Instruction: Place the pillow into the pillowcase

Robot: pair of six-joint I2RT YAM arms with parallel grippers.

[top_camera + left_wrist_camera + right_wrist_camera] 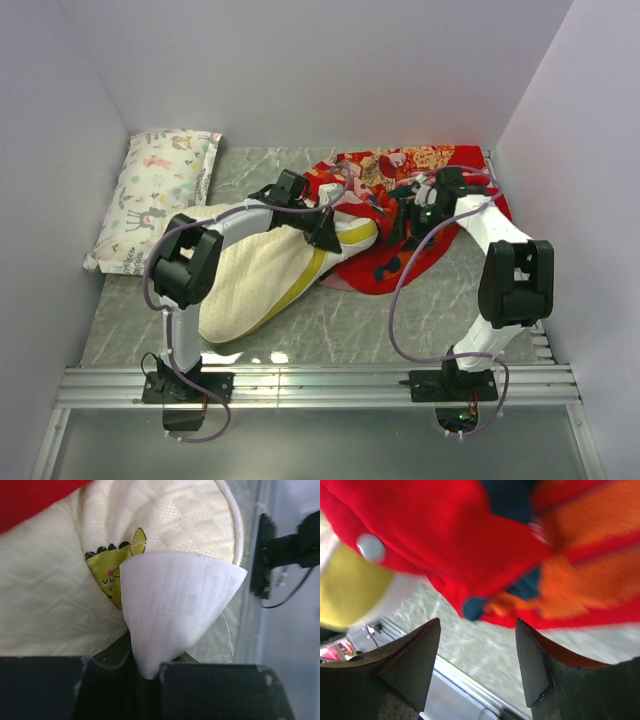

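Observation:
The cream quilted pillow [262, 278] with its yellow edge band lies slantwise at the middle left, its far end touching the red pillowcase [440, 172]. I cannot tell whether that end is inside the case. My left gripper [325, 232] is at that end. In the left wrist view it [147, 677] is shut on the pillow's white tag [175, 600], beside the yellow logo [111, 569]. My right gripper [408, 228] hovers over the pillowcase. In the right wrist view it [477, 650] is open and empty, just below the red fabric [470, 540], and the pillow's yellow band [345, 590] shows at the left.
A white animal-print pillow [155, 195] lies against the left wall. An aluminium rail [320, 385] runs along the near edge by the arm bases. Walls close in at the back and on both sides.

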